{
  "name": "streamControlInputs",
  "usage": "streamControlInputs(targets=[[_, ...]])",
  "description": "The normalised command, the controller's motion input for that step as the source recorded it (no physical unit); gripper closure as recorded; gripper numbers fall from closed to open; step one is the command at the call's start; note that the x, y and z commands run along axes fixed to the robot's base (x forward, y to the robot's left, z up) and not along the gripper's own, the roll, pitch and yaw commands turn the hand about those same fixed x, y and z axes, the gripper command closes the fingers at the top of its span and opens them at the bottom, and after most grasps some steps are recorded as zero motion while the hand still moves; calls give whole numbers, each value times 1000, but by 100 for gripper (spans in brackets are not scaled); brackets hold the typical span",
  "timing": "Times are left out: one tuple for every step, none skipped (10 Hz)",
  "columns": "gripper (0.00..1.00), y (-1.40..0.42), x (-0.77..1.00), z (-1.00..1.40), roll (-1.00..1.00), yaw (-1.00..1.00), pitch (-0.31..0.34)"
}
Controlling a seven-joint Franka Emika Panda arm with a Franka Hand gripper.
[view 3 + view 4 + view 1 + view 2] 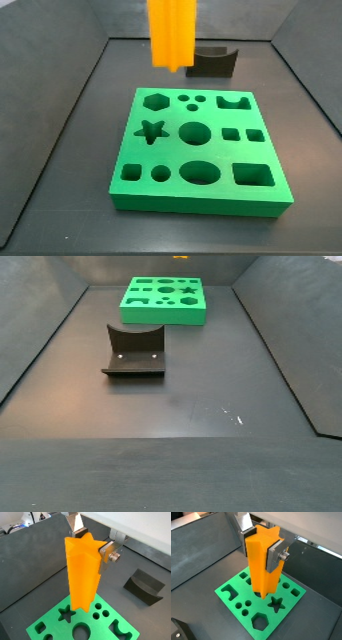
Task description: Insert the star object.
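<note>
My gripper (92, 544) is shut on the star object (81, 572), a tall bright-orange prism with ridged sides, gripped near its upper end and held upright. Both wrist views show the silver fingers (276, 556) pressed on opposite sides of it (261, 562). It hangs above the green block (53, 619) with shaped holes, its lower end clear of the block. The star-shaped hole (65, 614) is open and lies beside the prism's lower end (276, 603). In a side view the prism (171, 35) hangs above the block's far edge (171, 155); the gripper is out of frame there.
A dark grey block with a curved notch (211, 62) stands on the floor beyond the green block (160, 313), and shows in a side view (134, 351) and a wrist view (143, 586). Dark walls enclose the floor on all sides.
</note>
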Motion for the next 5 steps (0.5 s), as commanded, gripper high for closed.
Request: streamControlInputs(targets=[[100,-154,-37,-69,73,57,-114],[100,-80,0,-471,0,29,-104],[100,-151,0,-926,60,14,-39],[100,-103,-123,-1000,123,0,-43],[100,-251,-234,-971,210,0,-19]])
